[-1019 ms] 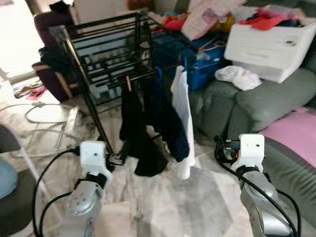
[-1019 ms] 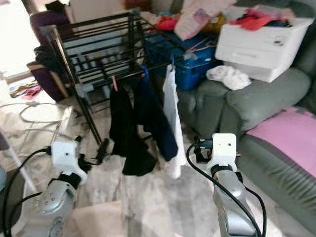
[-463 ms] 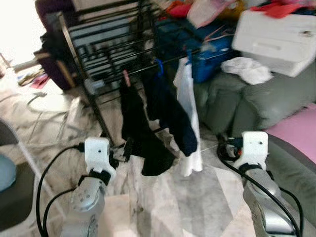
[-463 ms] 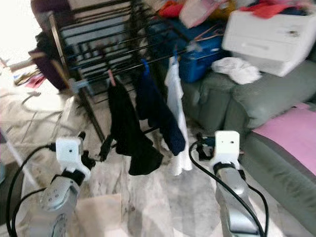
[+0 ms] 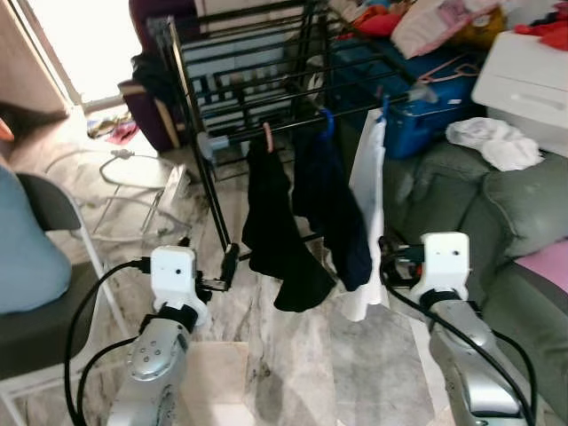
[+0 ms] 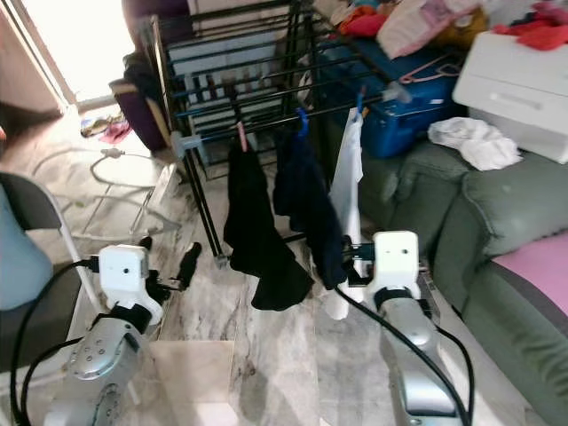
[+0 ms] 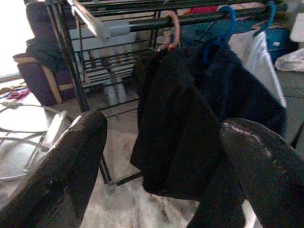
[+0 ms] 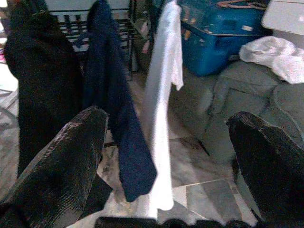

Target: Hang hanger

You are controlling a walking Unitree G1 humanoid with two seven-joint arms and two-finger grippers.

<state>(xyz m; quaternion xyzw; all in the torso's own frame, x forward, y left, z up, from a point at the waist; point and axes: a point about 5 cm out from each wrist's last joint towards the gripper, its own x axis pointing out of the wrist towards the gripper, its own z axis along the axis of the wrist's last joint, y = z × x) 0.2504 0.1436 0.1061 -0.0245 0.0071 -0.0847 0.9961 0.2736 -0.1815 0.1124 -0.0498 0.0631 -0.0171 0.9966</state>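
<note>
A black drying rack [image 5: 248, 80] stands ahead on the marble floor. From its front rail hang three garments on hangers. A black one [image 5: 271, 222] is on a pink hook [image 7: 173, 28], a navy one [image 5: 333, 204] on a blue hook [image 7: 228, 19], and a white one [image 5: 368, 213] is at the right end. My left gripper [image 5: 217, 271] is held low, before the rack's front leg, open and holding nothing. My right gripper [image 5: 395, 266] is open and holds nothing too, low beside the white garment's hem. Each wrist view has its two black fingers [image 7: 66, 166] [image 8: 61, 161] spread wide toward the clothes.
A grey-green sofa [image 5: 497, 204] on the right carries a white box [image 5: 528, 80], a white cloth [image 5: 493, 142] and a pink blanket [image 5: 546, 266]. A blue bin [image 5: 417, 98] sits behind the rack. A chair [image 5: 44, 302] stands close on my left, with a white wire frame [image 5: 142, 195] on the floor.
The whole picture has shifted, so the camera moved: the rack now sits further right and more of the chair has come into view. Both arms have shifted a little, fingers still open.
</note>
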